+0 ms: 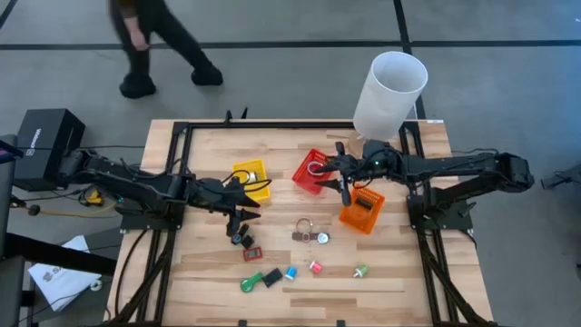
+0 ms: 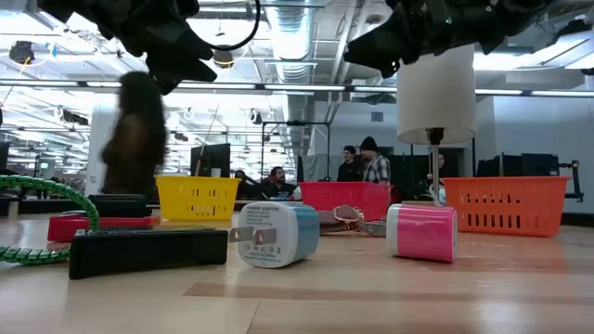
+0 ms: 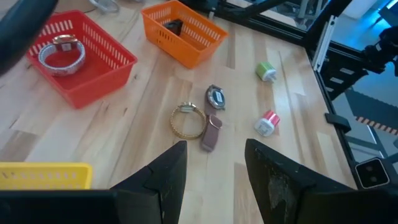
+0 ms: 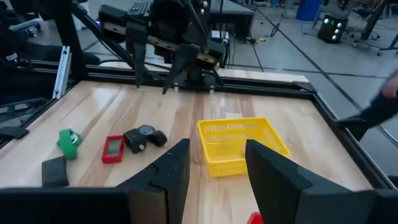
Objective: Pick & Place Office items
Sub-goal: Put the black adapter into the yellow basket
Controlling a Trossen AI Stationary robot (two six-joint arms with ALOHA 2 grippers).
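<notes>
The office items lie scattered on the near half of the table: a black gadget (image 1: pixel 241 238), a red flat piece (image 1: pixel 252 253), two wristwatches (image 1: pixel 309 234), a green piece (image 1: pixel 247 283), a black block (image 1: pixel 270 277), a blue-and-white charger (image 2: pixel 278 234), a pink charger (image 2: pixel 422 232) and a green charger (image 1: pixel 360 271). My left gripper (image 1: pixel 243 211) hangs open and empty beside the yellow bin (image 1: pixel 251 177), above the black gadget. My right gripper (image 1: pixel 343 186) hangs open and empty between the red bin (image 1: pixel 313 171) and the orange bin (image 1: pixel 361 209). In the left wrist view the two wristwatches (image 3: pixel 186 121) lie ahead of my left gripper (image 3: pixel 214 168).
The red bin (image 3: pixel 81 59) holds a ring-shaped item, and the orange bin (image 3: pixel 183 31) holds a dark item. A tall white cylinder (image 1: pixel 390 91) stands at the far right corner. Black frame rails run along the table's edges. A person (image 1: pixel 154 45) walks beyond the far left corner.
</notes>
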